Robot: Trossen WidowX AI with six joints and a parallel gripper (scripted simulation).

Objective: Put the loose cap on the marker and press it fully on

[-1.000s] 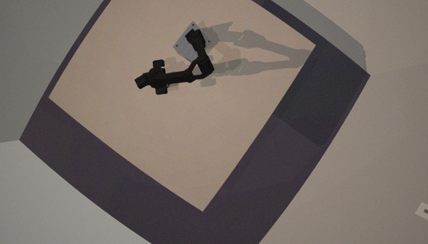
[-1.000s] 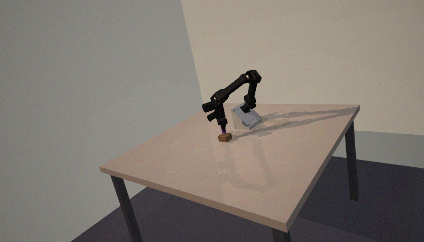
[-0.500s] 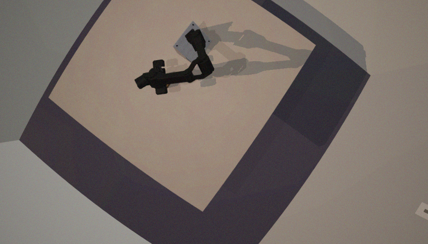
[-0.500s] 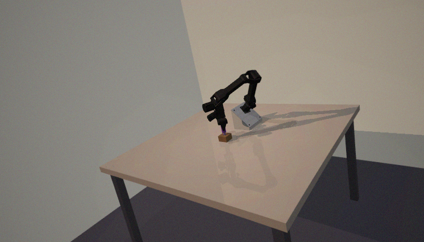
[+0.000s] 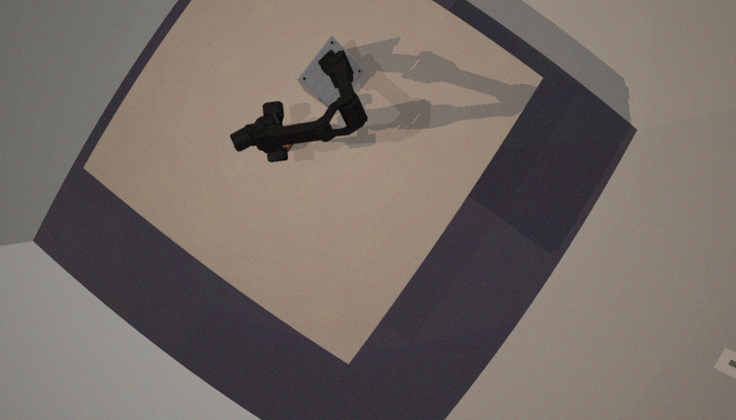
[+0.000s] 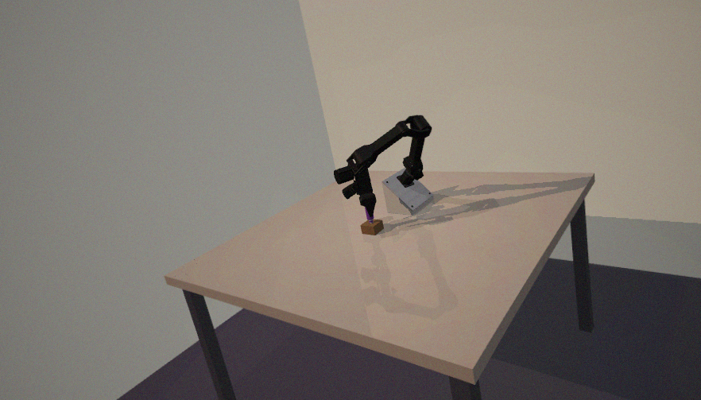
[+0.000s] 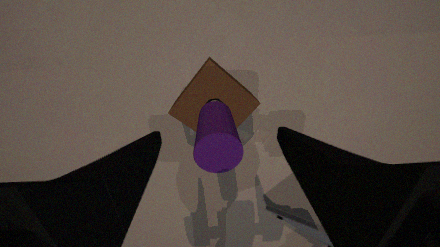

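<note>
Two dark fingers are seen in the wrist view, one (image 7: 100, 181) at about eight o'clock and the other at about four o'clock, and between them the purple cap (image 7: 218, 138) is framed, touched by neither; the gripper (image 7: 219, 143) is thus spread wide and nothing is held. Moving from left to right across that view, the left finger comes first, then a strip of bare table (image 7: 75, 46), then the cap at the centre, then a second gap, then the right finger. The cap is seated on the marker, whose body is hidden beneath it, and the marker is kept upright by the brown holder block (image 7: 214, 93), seen at twelve o'clock from the cap's top face. That upright seating is judged to be why the cap stands unsupported: its load is carried by the marker and block, so no grip is needed. Whether it is clicked fully home cannot be told. In the exterior view the gripper (image 6: 367, 203) is seen directly above the purple cap (image 6: 369, 214) and the block (image 6: 372, 227), with the arm (image 6: 385, 141) arched over from its grey base plate (image 6: 408, 192) at two o'clock. The fingers are judged to be held apart so that the arm can be lifted straight away without the cap being dragged off.
</note>
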